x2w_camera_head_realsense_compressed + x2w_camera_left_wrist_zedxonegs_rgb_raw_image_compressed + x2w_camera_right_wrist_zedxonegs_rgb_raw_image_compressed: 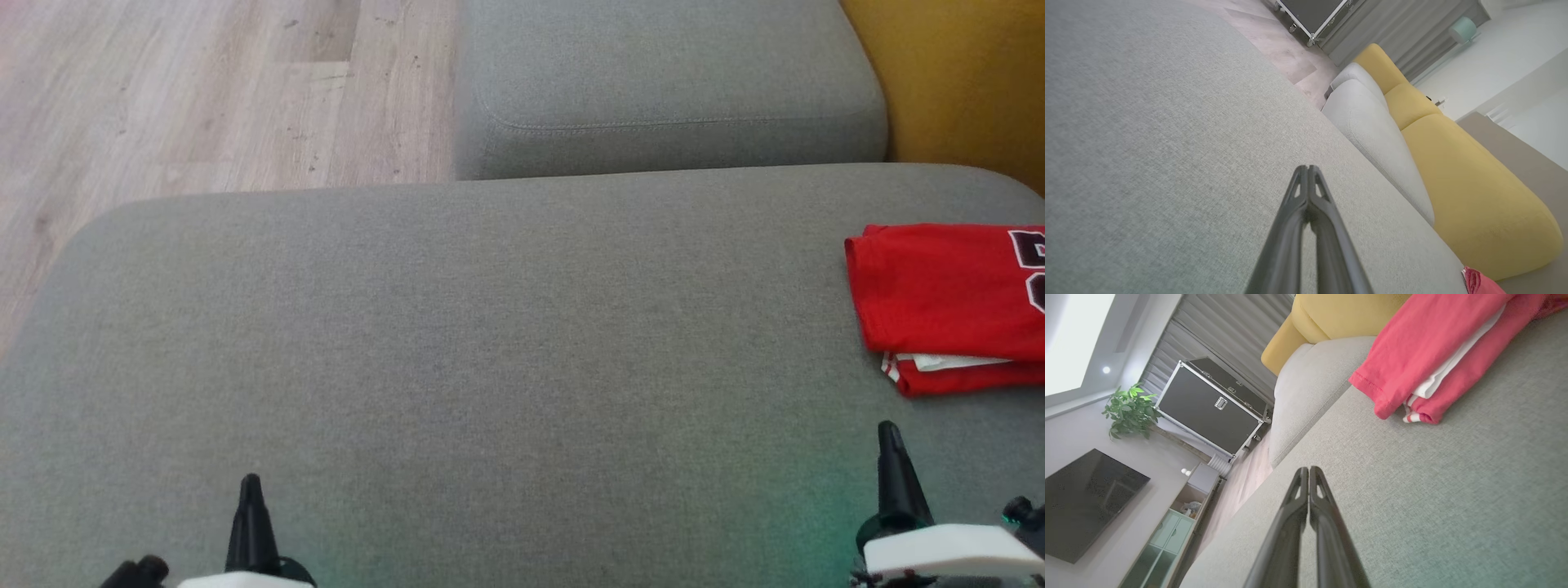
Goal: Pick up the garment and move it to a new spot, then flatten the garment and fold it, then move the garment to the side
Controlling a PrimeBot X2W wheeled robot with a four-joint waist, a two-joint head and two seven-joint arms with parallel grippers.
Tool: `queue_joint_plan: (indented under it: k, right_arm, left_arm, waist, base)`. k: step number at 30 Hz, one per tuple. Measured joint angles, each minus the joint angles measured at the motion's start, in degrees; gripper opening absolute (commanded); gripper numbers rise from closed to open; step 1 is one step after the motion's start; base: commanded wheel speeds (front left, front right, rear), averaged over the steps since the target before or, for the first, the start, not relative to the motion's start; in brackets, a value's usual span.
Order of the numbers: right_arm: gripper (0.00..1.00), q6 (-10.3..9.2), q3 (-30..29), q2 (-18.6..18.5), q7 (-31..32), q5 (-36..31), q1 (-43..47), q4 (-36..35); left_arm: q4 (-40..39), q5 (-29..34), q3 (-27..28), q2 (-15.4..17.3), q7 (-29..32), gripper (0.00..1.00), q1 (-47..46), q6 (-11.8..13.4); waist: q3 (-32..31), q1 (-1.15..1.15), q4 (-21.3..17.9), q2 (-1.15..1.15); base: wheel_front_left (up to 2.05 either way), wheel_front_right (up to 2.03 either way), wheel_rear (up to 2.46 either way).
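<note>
Red jersey-type garment (939, 302) is sitting folded at the far right of the big grey sofa cushion (490, 327). It's running off the right edge of the head view, so I can't call its long axis for sure. What's showing is a neat stack: a red layer on top with dark lettering, plus a white layer and a striped hem peeking out along the near edge.

Down at the front, the right hand (890, 433) is hovering low over the cushion with its fingers pinched together, holding nothing. The garment is lying just ahead of it and a touch to its right, with bare cushion showing between the fingertips and the fabric. In the right wrist view, the stack's near corner is sitting up and to the right of the fingers.

Meanwhile the left hand (251, 483) is pinched closed and empty too, parked well across the cushion on the other side, so the right arm is clearly the nearer one.

Judging by how it's lying, the folding and the shift to the side are looking done, or close to it. If anything more is needed, I'm guessing it's the right hand opening up and reaching forward and slightly right for that near edge.
</note>
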Motion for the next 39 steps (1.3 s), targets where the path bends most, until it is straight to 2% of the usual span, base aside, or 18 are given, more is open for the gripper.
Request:
queue_joint_plan:
  k: [39]
  right_arm:
    - [0.0, 0.0, -3.37, 0.01, 5.98, 24.51, -6.11, 2.14]
  left_arm:
    - [2.74, -25.27, 4.89, 0.04, 6.01, 0.0, -6.66, -4.01]
  waist:
    - [2.03, 0.0, -1.72, 0.0]
  base:
    - [0.0, 0.0, 0.0]
